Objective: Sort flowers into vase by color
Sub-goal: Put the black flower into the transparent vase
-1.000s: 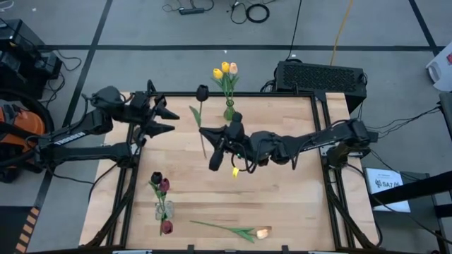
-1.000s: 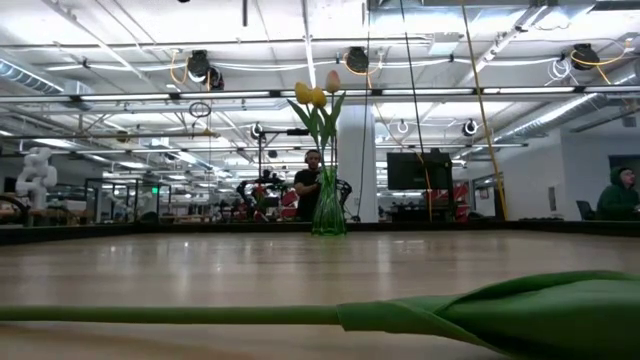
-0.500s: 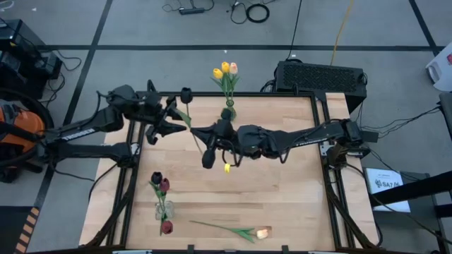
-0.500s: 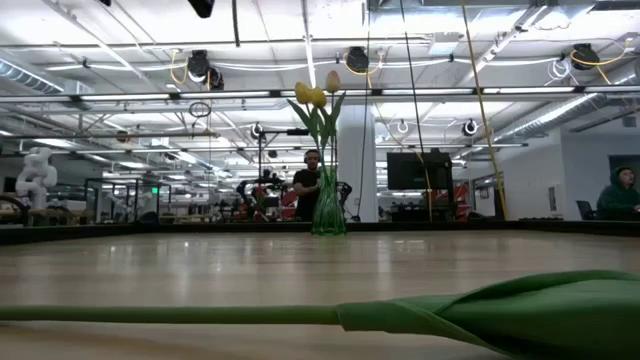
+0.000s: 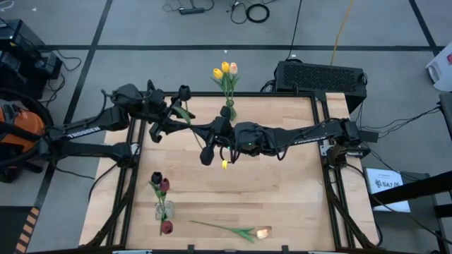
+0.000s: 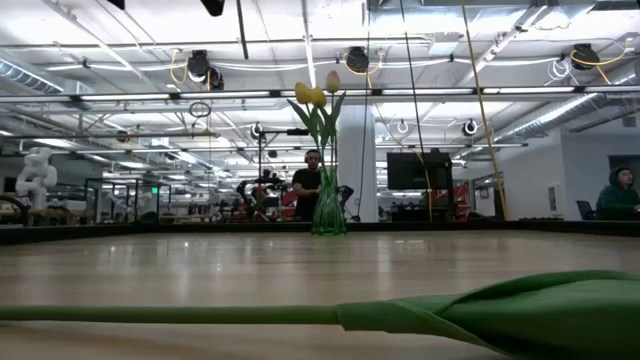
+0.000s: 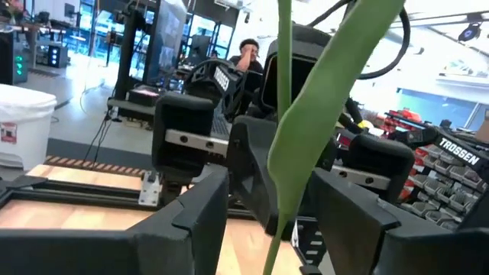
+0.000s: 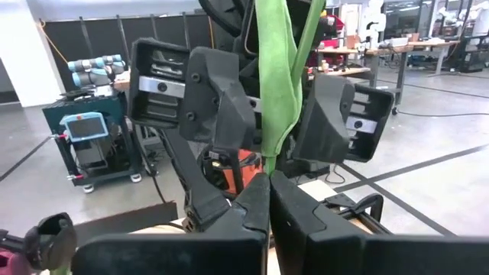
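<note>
High: right gripper [image 5: 207,149] is out near the middle of the table [image 5: 282,204], clamped on the stem of a near-black tulip [image 5: 185,92] whose head sits up by the left gripper. Left gripper [image 5: 161,120] is right at that stem, fingers spread either side, looks like a handover. Far vase [image 5: 229,111] holds yellow and peach heads; near vase [image 5: 163,209] on the left holds dark red and near-black ones. One peach tulip [image 5: 240,231] lies flat at the near edge

Low: only the far vase [image 6: 328,214] and the lying flower's leaf [image 6: 500,310] up close; no grippers visible

Left wrist: left fingers [image 7: 191,218] apart, stem and leaf [image 7: 306,130] running up between them, no contact I can confirm

Right wrist: right fingers [image 8: 252,210] pinched together partway up the stem, leaf [image 8: 271,84] hanging above

Handling, my read: very light, thin flexible stem, soft fabric leaf, so it will whip and pivot in a pinch. Left should close on bare stem below the leaf, not on the leaf, before right lets go
</note>
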You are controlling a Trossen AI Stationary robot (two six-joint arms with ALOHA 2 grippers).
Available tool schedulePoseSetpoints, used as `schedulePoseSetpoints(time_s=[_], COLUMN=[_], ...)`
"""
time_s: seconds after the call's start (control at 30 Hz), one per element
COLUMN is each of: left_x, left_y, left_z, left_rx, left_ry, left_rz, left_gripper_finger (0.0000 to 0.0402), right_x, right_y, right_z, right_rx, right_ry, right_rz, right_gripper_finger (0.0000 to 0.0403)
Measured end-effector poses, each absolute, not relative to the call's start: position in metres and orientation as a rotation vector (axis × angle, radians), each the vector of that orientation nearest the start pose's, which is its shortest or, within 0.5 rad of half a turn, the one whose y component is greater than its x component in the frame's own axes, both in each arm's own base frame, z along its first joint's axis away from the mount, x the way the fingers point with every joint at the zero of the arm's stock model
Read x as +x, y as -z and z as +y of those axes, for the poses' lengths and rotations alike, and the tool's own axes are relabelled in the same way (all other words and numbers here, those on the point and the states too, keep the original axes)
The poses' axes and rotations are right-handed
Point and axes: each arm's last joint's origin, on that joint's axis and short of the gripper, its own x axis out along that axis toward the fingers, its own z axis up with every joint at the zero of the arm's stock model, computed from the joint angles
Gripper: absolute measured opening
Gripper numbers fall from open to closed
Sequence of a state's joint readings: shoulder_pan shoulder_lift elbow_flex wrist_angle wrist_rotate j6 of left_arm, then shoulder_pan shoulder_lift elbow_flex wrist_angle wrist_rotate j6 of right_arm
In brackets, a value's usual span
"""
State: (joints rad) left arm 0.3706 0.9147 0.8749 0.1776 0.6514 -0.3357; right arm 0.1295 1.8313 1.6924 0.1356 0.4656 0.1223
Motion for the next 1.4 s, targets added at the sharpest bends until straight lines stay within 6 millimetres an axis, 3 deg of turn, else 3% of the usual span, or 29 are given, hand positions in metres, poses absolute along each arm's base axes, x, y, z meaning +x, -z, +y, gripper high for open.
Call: schedulePoseSetpoints(time_s=[0.17,0.47,0.67,0.9,1.07,1.23,1.4], left_x=[0.193,0.194,0.195,0.188,0.171,0.158,0.155], left_y=[-0.373,-0.372,-0.37,-0.376,-0.396,-0.412,-0.416], left_z=[0.056,0.057,0.057,0.058,0.059,0.052,0.032], left_rx=[-0.274,-0.275,-0.281,-0.268,-0.255,-0.247,-0.273], left_ry=[0.295,0.294,0.289,0.284,0.285,0.349,0.471], left_rz=[-0.059,-0.056,-0.045,-0.063,-0.072,-0.08,-0.078], left_gripper_finger=[0.0151,0.0016,0.0017,0.0015,0.0015,0.0015,0.0014], right_x=[0.431,0.431,0.43,0.412,0.382,0.368,0.364], right_y=[-0.382,-0.379,-0.375,-0.378,-0.389,-0.38,-0.365], right_z=[0.043,0.041,0.038,0.036,0.032,0.036,0.044], right_rx=[0.128,0.16,0.217,0.244,0.411,0.636,0.745], right_ry=[0.337,0.351,0.366,0.387,0.444,0.535,0.614], right_rz=[-0.005,0.02,0.063,0.18,0.277,0.377,0.467], right_gripper_finger=[0.0,0.0,0.0009,0.0079,0.0125,0.0134,0.0129])
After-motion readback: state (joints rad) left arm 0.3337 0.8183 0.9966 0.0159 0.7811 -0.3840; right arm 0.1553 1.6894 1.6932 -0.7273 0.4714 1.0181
